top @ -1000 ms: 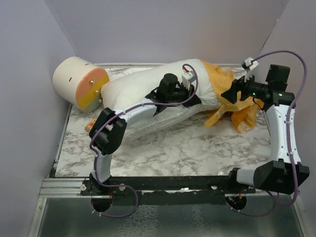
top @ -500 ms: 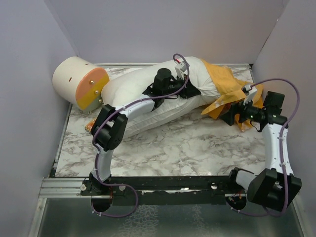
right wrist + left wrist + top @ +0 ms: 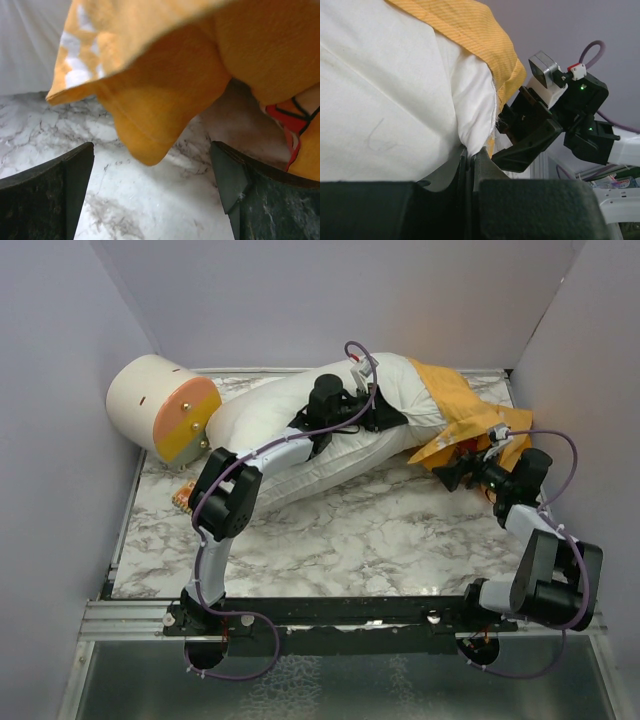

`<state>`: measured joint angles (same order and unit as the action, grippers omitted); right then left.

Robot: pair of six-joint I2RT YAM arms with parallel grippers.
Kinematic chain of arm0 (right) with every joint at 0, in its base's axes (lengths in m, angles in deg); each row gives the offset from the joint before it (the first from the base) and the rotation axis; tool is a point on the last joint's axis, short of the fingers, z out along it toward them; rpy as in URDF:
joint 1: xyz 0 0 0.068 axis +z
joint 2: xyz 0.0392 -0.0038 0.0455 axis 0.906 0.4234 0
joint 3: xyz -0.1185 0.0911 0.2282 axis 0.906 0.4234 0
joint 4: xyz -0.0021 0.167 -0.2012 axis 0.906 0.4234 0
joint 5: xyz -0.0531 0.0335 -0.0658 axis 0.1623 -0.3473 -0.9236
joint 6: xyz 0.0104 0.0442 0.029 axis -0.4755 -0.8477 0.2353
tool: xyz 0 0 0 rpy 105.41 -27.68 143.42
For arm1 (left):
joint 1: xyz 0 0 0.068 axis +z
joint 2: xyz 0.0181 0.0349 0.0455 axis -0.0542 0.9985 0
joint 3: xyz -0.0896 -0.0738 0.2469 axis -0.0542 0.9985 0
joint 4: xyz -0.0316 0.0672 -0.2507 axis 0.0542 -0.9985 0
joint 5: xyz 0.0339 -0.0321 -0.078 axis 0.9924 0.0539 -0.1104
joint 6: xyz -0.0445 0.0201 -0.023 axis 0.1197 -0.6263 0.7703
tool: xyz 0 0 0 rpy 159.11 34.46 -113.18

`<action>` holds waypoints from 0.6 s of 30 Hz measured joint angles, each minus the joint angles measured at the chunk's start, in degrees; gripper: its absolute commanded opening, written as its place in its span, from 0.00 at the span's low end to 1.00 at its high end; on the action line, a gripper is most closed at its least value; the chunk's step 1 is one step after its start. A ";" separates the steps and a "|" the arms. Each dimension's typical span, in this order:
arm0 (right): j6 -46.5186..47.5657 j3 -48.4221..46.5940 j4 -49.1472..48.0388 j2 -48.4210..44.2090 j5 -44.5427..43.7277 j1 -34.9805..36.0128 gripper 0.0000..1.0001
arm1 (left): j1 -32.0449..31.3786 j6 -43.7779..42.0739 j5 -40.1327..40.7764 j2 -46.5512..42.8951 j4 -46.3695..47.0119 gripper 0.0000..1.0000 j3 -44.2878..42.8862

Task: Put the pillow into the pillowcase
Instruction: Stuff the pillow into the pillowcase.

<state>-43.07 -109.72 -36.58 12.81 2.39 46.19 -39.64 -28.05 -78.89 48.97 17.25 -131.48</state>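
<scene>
The white pillow (image 3: 290, 430) lies slanted across the back of the table, its right end inside the orange-yellow pillowcase (image 3: 455, 405). My left gripper (image 3: 385, 420) sits on the pillow next to the case's edge. In the left wrist view it (image 3: 470, 155) is shut on a fold of the pillow (image 3: 385, 100), with the pillowcase (image 3: 480, 30) above. My right gripper (image 3: 447, 475) is low by the case's front edge. In the right wrist view it (image 3: 151, 150) is open and empty; a hanging corner of the pillowcase (image 3: 165, 90) dangles between its fingers (image 3: 50, 185) above the marble.
A cream-and-orange cylinder (image 3: 160, 410) lies at the back left against the wall. A small orange item (image 3: 183, 498) lies beside the left arm's elbow. Grey walls close in the marble table (image 3: 370, 530) on the left, back and right.
My right gripper has dropped down out of the pillowcase folds, which now lie flatter. My left gripper has shifted slightly toward the back with the pillow.
</scene>
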 measured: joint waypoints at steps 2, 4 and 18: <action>-2.38 0.13 -5.68 2.78 -0.07 0.48 0.89 | 0.07 0.48 -0.15 0.07 0.35 0.00 0.00; -4.52 0.33 -11.39 5.01 -0.26 1.99 0.69 | 0.09 0.90 -0.28 0.09 0.59 0.00 0.00; -1.79 -24.11 11.61 -0.13 11.87 5.22 0.01 | 0.92 -1.81 -1.68 0.09 -5.27 0.00 -9.57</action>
<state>-44.87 -133.83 -24.97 12.68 14.26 51.41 -38.72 -29.86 -80.58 49.06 11.98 -141.05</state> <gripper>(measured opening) 0.013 0.040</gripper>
